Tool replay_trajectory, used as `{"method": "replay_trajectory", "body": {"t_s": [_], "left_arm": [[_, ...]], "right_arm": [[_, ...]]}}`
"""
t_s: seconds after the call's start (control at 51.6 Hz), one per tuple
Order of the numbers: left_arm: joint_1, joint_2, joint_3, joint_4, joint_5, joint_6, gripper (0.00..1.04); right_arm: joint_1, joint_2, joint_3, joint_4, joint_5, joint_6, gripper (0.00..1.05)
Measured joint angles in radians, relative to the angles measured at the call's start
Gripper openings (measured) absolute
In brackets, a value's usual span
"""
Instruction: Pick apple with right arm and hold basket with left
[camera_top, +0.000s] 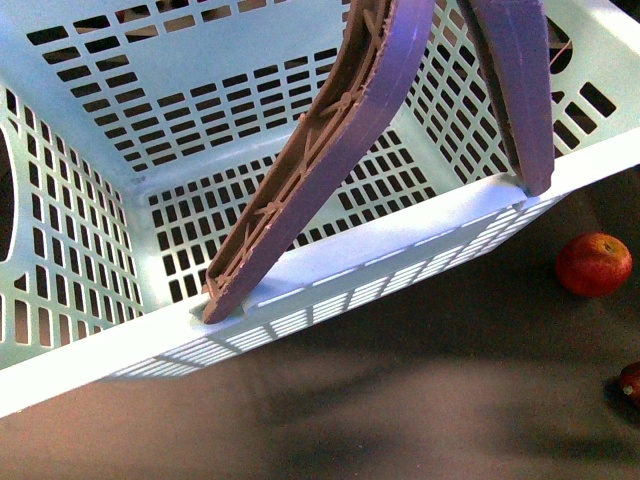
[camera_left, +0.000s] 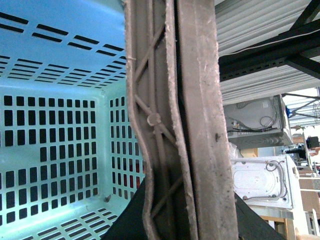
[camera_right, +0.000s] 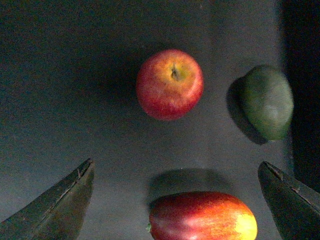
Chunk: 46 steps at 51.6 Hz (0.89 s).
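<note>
The pale mint-blue basket (camera_top: 330, 275) fills the front view, tilted, its two brown handles (camera_top: 330, 150) rising out of frame. In the left wrist view the handles (camera_left: 200, 100) run straight through my left gripper (camera_left: 187, 220), which is shut on them beside the slotted basket wall (camera_left: 50, 150). The apple (camera_right: 170, 84), round and red with a yellow-orange top and stem dimple, lies on the dark table ahead of my right gripper (camera_right: 175, 162). That gripper is open and holds nothing. The apple (camera_top: 594, 264) also shows right of the basket in the front view. Neither gripper shows there.
An elongated red and yellow fruit (camera_right: 202, 216) lies between my right fingers (camera_right: 60, 205), nearer than the apple. A dark green fruit (camera_right: 266, 101) sits beside the apple. A darker red fruit (camera_top: 630, 382) is cut off at the front view's right edge. Shelving and white appliances (camera_left: 260, 180) stand behind the handles.
</note>
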<state>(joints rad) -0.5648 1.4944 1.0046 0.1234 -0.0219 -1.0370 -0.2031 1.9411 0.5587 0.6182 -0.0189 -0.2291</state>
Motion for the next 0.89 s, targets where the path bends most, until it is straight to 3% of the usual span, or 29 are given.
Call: {"method": "replay_trajectory", "body": {"t_s": [0.562, 0.891], "left_arm": [[0.000, 0.000, 0.000, 0.000, -0.002, 0.001, 0.16], [0.000, 0.000, 0.000, 0.000, -0.001, 0.000, 0.16]], "right_arm": [[0.032, 0.467, 0.526, -0.172, 0.042, 0.035, 0.96], [0.032, 0.576, 0.646, -0.234, 0.072, 0.053, 0.96]]}}
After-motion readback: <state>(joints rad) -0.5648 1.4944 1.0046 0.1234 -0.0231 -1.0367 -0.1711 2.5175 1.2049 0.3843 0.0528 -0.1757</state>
